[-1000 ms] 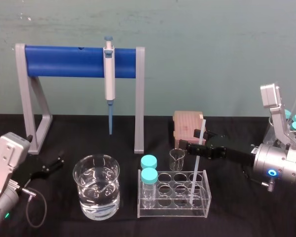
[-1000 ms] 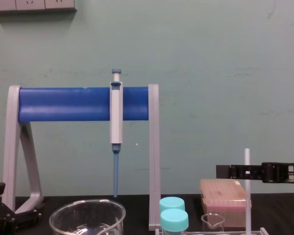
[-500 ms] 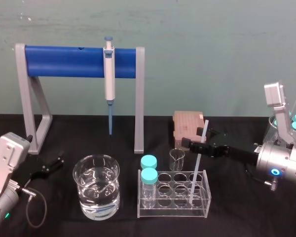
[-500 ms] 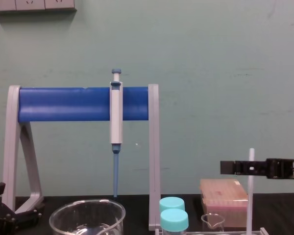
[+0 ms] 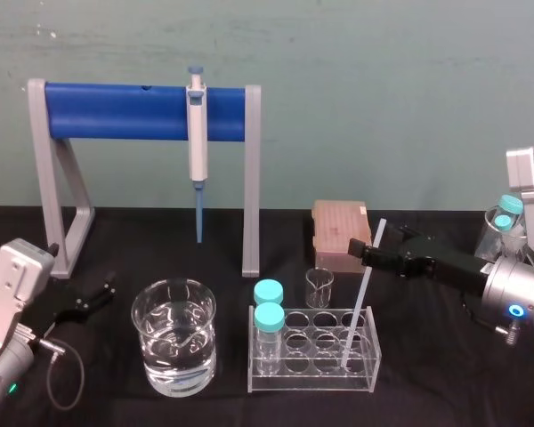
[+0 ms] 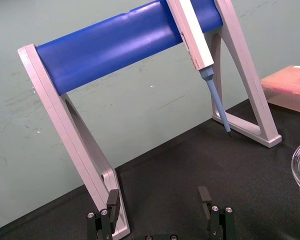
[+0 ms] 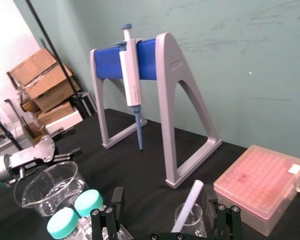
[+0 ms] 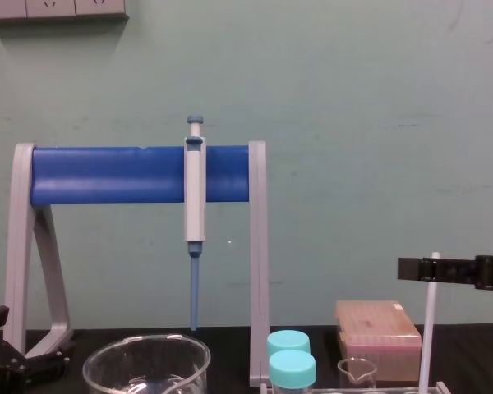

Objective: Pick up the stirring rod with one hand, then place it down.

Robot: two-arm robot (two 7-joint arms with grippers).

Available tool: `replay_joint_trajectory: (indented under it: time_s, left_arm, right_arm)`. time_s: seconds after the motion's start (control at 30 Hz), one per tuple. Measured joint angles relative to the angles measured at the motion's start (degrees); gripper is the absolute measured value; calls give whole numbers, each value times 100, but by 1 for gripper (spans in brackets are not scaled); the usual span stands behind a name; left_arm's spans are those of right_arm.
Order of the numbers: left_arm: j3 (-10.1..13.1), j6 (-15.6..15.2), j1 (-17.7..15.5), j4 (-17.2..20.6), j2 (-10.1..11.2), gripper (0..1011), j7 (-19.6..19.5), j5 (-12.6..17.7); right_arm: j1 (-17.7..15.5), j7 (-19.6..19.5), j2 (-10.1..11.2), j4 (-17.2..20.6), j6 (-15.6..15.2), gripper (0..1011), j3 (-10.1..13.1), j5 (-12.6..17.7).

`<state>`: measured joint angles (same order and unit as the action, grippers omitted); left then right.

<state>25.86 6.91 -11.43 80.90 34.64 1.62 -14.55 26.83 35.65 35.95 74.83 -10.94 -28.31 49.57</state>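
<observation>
White translucent stirring rod (image 5: 360,302) leaned near-vertical at centre-right of frame, foot in test-tube rack (image 5: 311,380). Right claw (image 5: 369,252) spread open, straddling rod's upper part. Left claw (image 5: 87,301) idle and open, lower left.

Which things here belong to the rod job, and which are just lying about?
Job: stirring rod leaning in the tube rack; right gripper, open around its upper part.
Lying about: pipette on its stand, water beaker, capped vials, tip box, left gripper parked at the left.
</observation>
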Motion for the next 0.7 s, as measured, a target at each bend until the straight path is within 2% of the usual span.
replay_joint_trajectory:
  time_s: [0.27,0.37,0.4,0.43,0.53,0.7]
  left_arm:
    - [0,0,0,0,0,1005,0,0]
    - [0,0,0,0,0,1005,0,0]
    - [0,0,0,0,0,1005,0,0]
    - [0,0,0,0,0,1005,0,0]
    - [0,0,0,0,0,1005,0,0]
    - [0,0,0,0,0,1005,0,0]
  right_arm:
    - [-221,-337,65,183,98,1000,201,17]
    - [-438,-680,109,352,173,1000,378,12]
    - [-628,-969,146,518,241,1000,534,-2]
    - [-628,-969,146,518,241,1000,534,-2]
    - [-900,-1399,181,727,351,1000,735,-69]
    - [-1279,-2217,119,965,589,1000,968,-375]
